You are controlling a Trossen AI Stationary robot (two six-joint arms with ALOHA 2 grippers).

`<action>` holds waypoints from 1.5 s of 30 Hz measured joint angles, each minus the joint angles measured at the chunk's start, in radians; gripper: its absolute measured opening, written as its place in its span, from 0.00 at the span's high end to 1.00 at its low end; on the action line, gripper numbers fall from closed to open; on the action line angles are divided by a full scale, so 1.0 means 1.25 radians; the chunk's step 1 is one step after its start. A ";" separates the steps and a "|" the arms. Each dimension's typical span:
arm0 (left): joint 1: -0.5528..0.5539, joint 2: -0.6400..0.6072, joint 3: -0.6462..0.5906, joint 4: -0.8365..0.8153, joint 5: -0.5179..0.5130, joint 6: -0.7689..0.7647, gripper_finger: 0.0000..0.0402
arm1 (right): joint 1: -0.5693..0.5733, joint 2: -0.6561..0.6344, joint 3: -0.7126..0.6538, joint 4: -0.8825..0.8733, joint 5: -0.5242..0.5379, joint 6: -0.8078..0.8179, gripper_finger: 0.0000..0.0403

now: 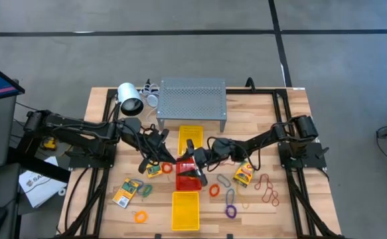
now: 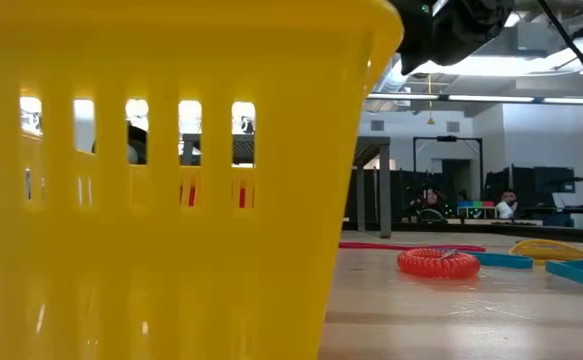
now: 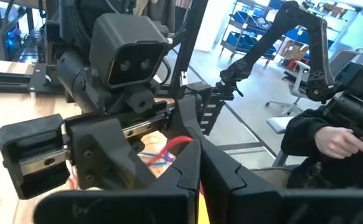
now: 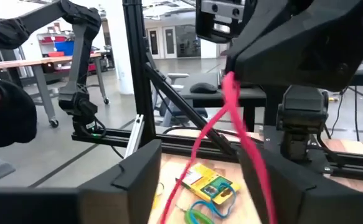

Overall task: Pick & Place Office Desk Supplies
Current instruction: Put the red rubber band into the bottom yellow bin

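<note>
You've got the wooden table (image 1: 259, 126) laid out under both arms, with the grey perforated shelf (image 1: 192, 99) at the back edge and the white cylinder (image 1: 129, 98) lying just beside it. There are three trays in a line down the middle: one yellow tray (image 1: 190, 136) nearest the shelf, one red tray (image 1: 183, 180) in the centre, and one more yellow tray (image 1: 185, 211) at the front. Both your grippers meet right above the red tray. Your left gripper (image 4: 231, 67) is pinched tight on a red rubber band (image 4: 231, 109), which hangs stretched from its tips. Your right gripper (image 4: 203, 165) has its fingers spread apart, and that band runs down through the gap between them, touching neither side as far as the right wrist view shows. There are three card packets on the table: one (image 1: 127, 192) front left, one (image 1: 154, 170) just left of the red tray, and one (image 1: 243, 174) to its right. Loose loops lie around them: three orange loops (image 1: 214, 190), one green loop (image 1: 145, 190), one purple loop (image 1: 230, 212), one more red loop (image 1: 167, 168) and two brown loops (image 1: 269, 189) far right.
</note>
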 joint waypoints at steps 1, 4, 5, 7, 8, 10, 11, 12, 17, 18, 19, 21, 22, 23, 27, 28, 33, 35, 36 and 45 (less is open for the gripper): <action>0.000 0.000 0.000 0.000 0.000 0.002 1.00 | 0.000 0.000 0.000 -0.001 0.000 0.000 0.56; 0.000 0.000 0.000 0.000 0.000 0.003 1.00 | 0.000 0.000 0.000 -0.001 0.000 0.000 0.71; 0.000 0.000 0.000 0.000 0.000 0.004 1.00 | 0.000 0.000 0.000 -0.003 0.000 0.000 0.76; 0.000 0.000 0.000 0.000 0.000 0.004 1.00 | 0.000 0.000 0.000 -0.003 0.000 0.000 0.87; 0.000 0.000 0.000 0.000 0.000 0.004 1.00 | 0.000 0.000 0.000 -0.003 0.000 0.000 0.92; 0.000 0.000 0.000 0.000 0.000 0.004 1.00 | 0.000 0.000 0.000 -0.003 0.000 0.000 0.98; 0.000 0.000 0.000 0.000 0.000 0.004 1.00 | 0.000 0.000 0.000 -0.003 0.000 0.000 0.98; 0.000 0.000 0.000 0.000 0.000 0.004 1.00 | 0.000 0.000 0.000 -0.003 0.000 0.000 0.97; 0.002 0.000 0.000 0.000 -0.007 0.004 1.00 | 0.001 0.000 0.000 -0.003 0.000 -0.004 0.99; 0.002 0.000 0.000 0.001 -0.007 0.004 0.99 | 0.001 0.000 0.000 -0.004 0.000 -0.004 0.99; 0.002 0.000 0.000 0.001 -0.008 0.004 0.99 | 0.001 0.000 0.000 -0.004 -0.001 -0.005 1.00; 0.002 0.000 0.000 0.003 -0.010 0.004 0.98 | 0.001 0.000 0.000 -0.005 -0.001 -0.006 1.00; 0.002 0.000 0.000 0.004 -0.010 0.004 0.97 | 0.001 -0.001 0.000 -0.008 -0.001 -0.006 1.00; 0.002 0.000 0.000 0.007 -0.010 0.004 0.96 | 0.001 -0.001 0.000 -0.012 -0.001 -0.006 1.00; 0.002 0.000 0.000 0.030 -0.010 0.023 0.91 | 0.001 -0.001 0.000 -0.017 -0.008 -0.006 1.00; 0.002 0.000 0.000 0.040 -0.010 0.032 0.90 | 0.001 -0.001 0.000 -0.018 -0.014 -0.006 1.00; 0.002 -0.009 0.000 0.044 -0.010 0.057 0.80 | 0.005 -0.001 0.000 -0.023 -0.022 -0.002 1.00; 0.002 -0.014 0.000 0.039 -0.010 0.060 0.77 | 0.008 -0.001 0.000 -0.024 -0.023 -0.001 1.00; 0.002 -0.016 0.000 0.045 -0.009 0.061 0.75 | 0.010 -0.001 0.000 -0.027 -0.025 0.000 1.00; 0.003 -0.035 -0.001 0.031 -0.009 0.102 0.67 | 0.023 -0.001 0.040 -0.091 -0.120 0.042 1.00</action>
